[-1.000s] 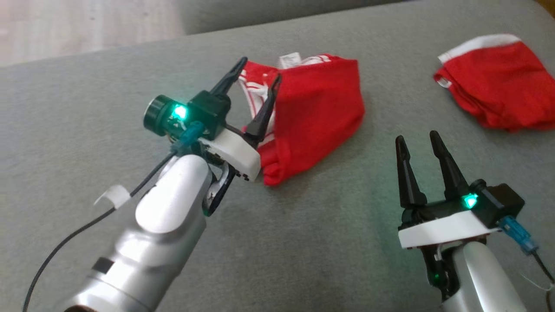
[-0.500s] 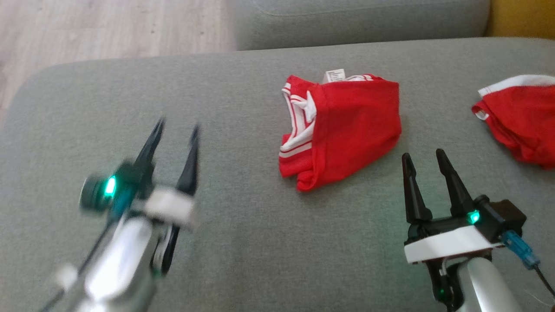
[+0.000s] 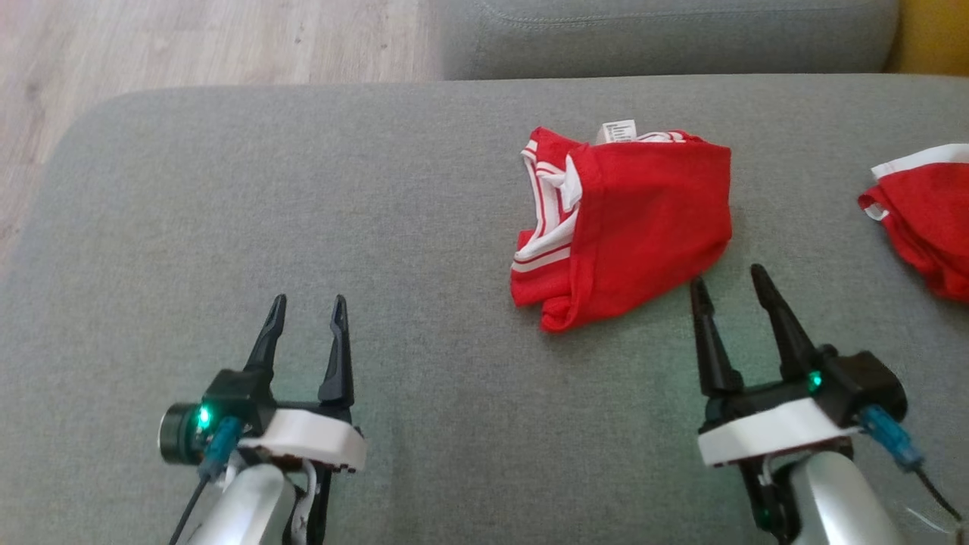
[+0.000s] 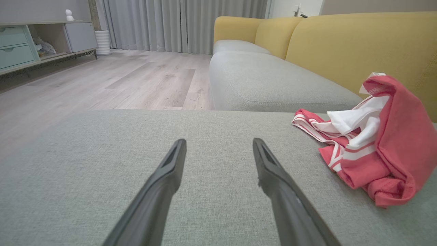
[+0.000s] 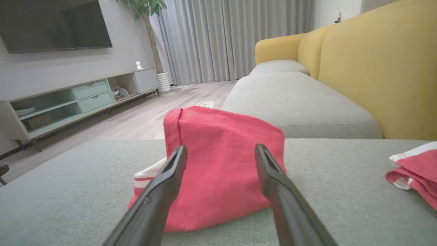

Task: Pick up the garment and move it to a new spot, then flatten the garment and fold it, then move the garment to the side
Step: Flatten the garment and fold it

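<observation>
The red garment [image 3: 636,219], white-trimmed, lies loosely bunched toward the back of the grey sofa seat [image 3: 303,227], a second red garment [image 3: 923,219] well apart to its right. The right gripper [image 3: 727,276] sits just beside its near edge, the left gripper [image 3: 309,299] well apart to its left, both spread wide and empty. Folding looks not yet done; flattening it seems next, which calls for pinching a single layer at one edge so the bundle opens out.

No legible text anywhere. Just a small white tag [image 3: 619,131] atop the red garment [image 3: 651,219], print too blurred to read.
</observation>
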{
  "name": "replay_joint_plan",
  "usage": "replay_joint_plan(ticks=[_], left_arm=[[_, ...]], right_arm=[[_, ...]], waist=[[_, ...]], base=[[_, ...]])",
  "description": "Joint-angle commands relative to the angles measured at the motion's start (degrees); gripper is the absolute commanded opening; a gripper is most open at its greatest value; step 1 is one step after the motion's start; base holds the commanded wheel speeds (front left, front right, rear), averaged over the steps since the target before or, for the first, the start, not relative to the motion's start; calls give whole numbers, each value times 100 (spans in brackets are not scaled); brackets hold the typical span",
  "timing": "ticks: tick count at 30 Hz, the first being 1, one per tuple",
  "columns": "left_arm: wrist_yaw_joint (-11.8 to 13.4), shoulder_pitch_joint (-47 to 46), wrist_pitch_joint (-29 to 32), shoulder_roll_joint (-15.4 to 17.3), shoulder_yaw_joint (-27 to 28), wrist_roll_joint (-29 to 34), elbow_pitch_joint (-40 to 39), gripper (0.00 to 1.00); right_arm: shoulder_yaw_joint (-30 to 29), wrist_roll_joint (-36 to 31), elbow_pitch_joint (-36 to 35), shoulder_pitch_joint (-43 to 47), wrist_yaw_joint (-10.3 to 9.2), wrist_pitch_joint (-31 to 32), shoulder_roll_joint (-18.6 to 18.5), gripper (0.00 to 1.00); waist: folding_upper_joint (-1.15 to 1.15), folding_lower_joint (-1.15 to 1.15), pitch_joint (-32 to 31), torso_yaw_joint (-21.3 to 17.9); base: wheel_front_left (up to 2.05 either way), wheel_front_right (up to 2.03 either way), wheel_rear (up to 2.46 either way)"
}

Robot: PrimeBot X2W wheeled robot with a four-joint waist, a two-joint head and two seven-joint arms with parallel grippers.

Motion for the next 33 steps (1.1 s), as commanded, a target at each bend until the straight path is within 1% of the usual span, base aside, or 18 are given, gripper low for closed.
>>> replay_joint_plan(ticks=[1,5,8,10,12,17,22,24,25,26,29,33], left_arm=[[-12,-297,-69,52,233,45,-177,100],[-94,-351,-70,-28,273,112,-162,100],[-164,-384,-70,-113,285,149,-112,100],[-213,-419,-70,-191,291,171,-80,100],[-272,-433,-70,-273,292,177,-22,100],[-395,-498,-70,-412,312,220,114,100],[-471,-525,-71,-512,404,282,157,100],[-498,-520,-71,-551,429,311,176,100],[-524,-512,-71,-583,456,341,194,100],[-532,-505,-71,-596,477,356,199,100],[-554,-459,-71,-611,575,383,215,100],[-608,-405,-71,-603,679,434,245,100]], right_arm=[[179,-62,-201,-275,-4,-61,-14,100],[471,-375,-117,-685,-4,-33,-14,100],[562,-667,103,-1113,-4,265,-14,100],[588,-667,274,-1399,-4,477,-14,100],[609,-901,505,-1696,-4,705,-14,100],[518,-1475,1054,-2211,-4,1121,-14,100],[346,-1896,1490,-2443,-4,1263,-14,100],[232,-1963,1609,-2482,-4,1268,-14,100],[174,-1866,1664,-2508,-4,1177,-14,30],[174,-1807,1672,-2517,-4,1103,-14,0],[171,-1620,1674,-2508,-4,898,-14,0],[18,-1293,1587,-2448,-4,576,-14,0]], waist=[[0,0,18,19],[0,0,86,97],[0,0,157,205],[0,0,208,302],[0,0,248,392],[0,0,344,617],[0,0,423,750],[0,0,441,779],[0,0,448,792],[0,0,446,784],[0,0,410,688],[0,0,309,490]], base=[[0,0,0],[0,0,0],[0,0,0],[0,0,0],[0,0,0],[0,0,0],[0,0,0],[0,0,0],[0,0,0],[0,0,0],[0,0,0],[0,0,0]])
